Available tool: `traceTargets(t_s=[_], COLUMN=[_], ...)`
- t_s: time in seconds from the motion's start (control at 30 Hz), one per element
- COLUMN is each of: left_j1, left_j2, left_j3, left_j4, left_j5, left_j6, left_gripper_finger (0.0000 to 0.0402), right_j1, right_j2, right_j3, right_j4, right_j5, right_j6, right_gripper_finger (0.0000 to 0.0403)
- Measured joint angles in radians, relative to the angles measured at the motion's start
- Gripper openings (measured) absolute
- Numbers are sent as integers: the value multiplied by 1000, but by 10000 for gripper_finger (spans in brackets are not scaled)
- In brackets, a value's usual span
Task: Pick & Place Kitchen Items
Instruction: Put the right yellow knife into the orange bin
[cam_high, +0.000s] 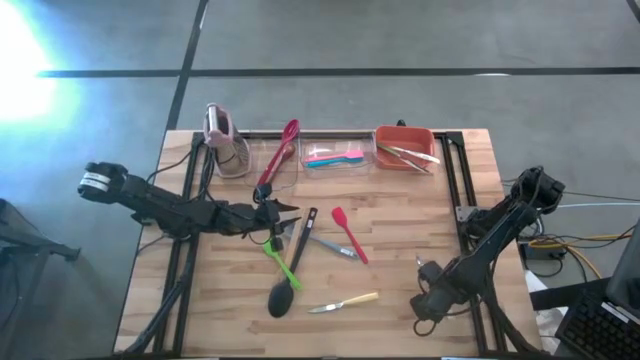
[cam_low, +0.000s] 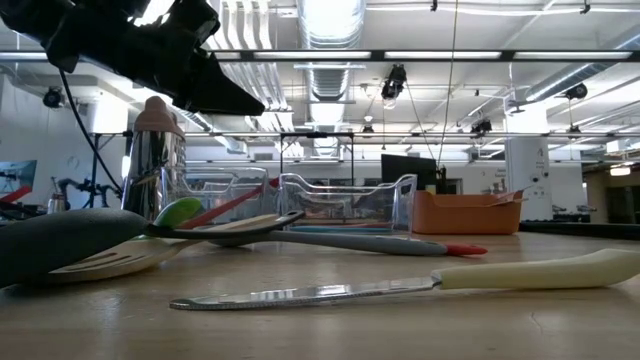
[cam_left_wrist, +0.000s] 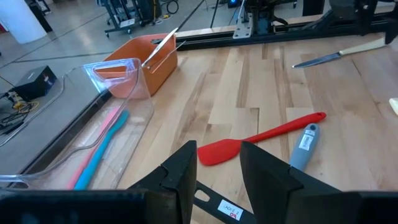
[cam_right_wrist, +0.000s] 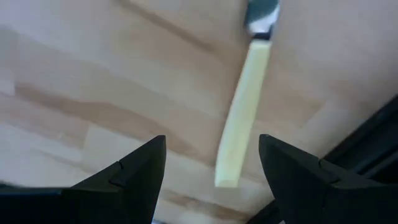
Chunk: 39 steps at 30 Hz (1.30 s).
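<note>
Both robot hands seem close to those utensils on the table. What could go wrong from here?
The left hand hangs open over a crowded pile where the green spatula, black ladle and others overlap, so lifting one may drag its neighbours.

The right hand is open near the pale-handled knife, which lies flat on the wooden table. Its fingers might slide off the thin handle or push it away.

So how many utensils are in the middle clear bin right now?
2: a pink utensil and a blue utensil, lying side by side in the middle clear bin. Another could be hidden beneath them.
</note>
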<state>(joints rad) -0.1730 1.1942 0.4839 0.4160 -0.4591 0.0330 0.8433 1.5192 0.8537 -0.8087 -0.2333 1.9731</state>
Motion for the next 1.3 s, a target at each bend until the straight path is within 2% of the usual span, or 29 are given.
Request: traceTargets(t_s=[0.13,0.3,0.53,0.9,1.2,1.3], left_j1=[1,1,1,2,2,2], left_j2=[0,0,0,0,0,0], left_j3=[0,0,0,0,0,0], left_j4=[-1,-8,-10,-8,-8,-9], left_j5=[5,16,23,26,25,25], left_j6=[0,-2,-7,-7,-7,-7], left_gripper_finger=[126,126,126,126,126,126], right_j1=[-5,7,55,13,-6,-1], right_j2=[-2,-6,-8,-33,-44,-45], right_j3=[-7,-8,-27,-197,-236,-238], right_j4=[-33,-1,38,240,258,284], right_j5=[-7,-81,-85,-79,-66,-95], right_j6=[-15,12,70,38,20,35], right_gripper_finger=[247,244,242,242,242,242])
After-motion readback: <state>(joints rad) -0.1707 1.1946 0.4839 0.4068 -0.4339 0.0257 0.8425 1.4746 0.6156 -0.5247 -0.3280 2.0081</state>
